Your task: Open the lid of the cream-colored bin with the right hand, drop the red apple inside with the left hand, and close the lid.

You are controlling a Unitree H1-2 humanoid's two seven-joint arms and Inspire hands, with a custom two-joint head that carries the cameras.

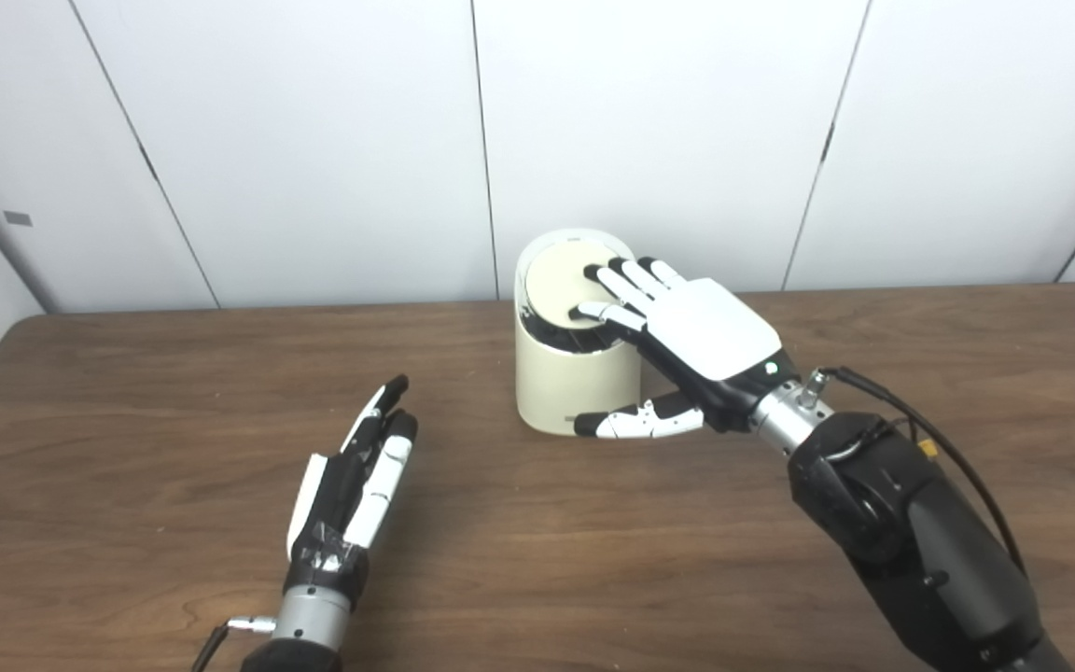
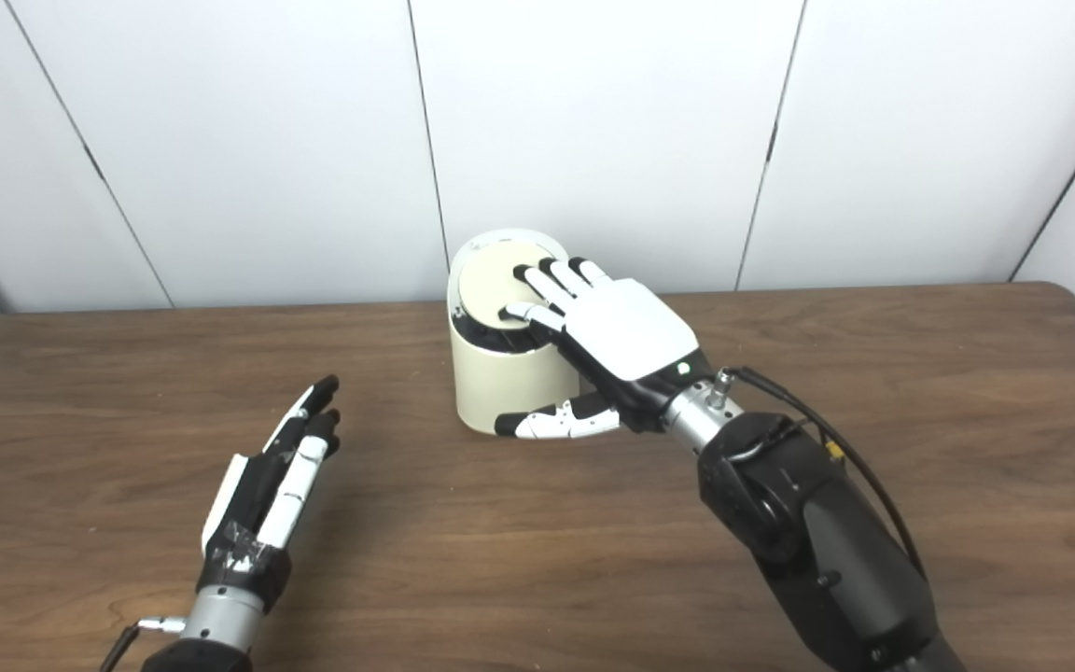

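Bright, even overhead light filled both views, washing the white wall panels [image 1: 668, 131] almost flat and leaving only soft, short shadows on the wooden table [image 1: 537, 523]. A faint shadow lay beneath the right hand [image 1: 687, 345] toward 6 o'clock, and a mild sheen showed on its white back. Focus was slightly soft throughout, with table edges bowing at 3 and 9 o'clock.

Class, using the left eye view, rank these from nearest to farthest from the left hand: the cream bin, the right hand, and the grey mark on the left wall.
1. Cream bin, ahead and to the right of the left hand.
2. Right hand, farther right, fingers resting on the bin's lid.
3. Grey mark, far left wall.
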